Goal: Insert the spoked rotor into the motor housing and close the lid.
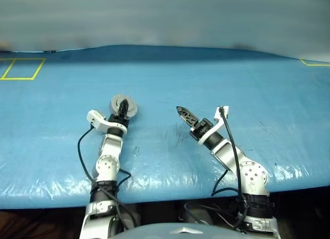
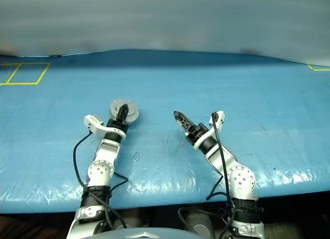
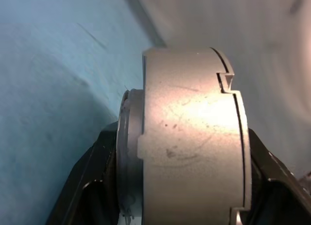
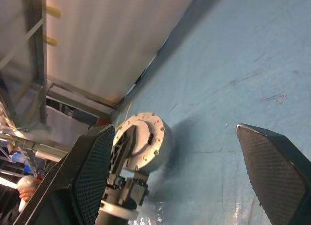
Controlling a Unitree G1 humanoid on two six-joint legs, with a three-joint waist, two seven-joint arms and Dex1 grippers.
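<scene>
Left end effector (image 1: 122, 111): pinching the motor housing (image 1: 124, 104), one black finger on each flat face in the left wrist view.
Right end effector (image 1: 181, 113): spread wide, holding nothing, hovering above the blue cover, well apart to the right of the left end effector.
Bench (image 1: 258, 94): broad, draped in a glossy blue plastic sheet with creases and scuff marks.
Motor housing: thick matte silver-grey metal drum between the left fingers, held flat; a stepped seam and a small notch run around its side, faint scratches on it.
Lid (image 4: 146, 132): appears shut; a round flange face with small bolt heads around its rim.
Spoked rotor: probably inside the closed case; cannot be confirmed.
Step in hand, as I judge it: setting the housing down; lower it gently until it rests steady on the sheet, then part the fingers evenly so it does not shift.
</scene>
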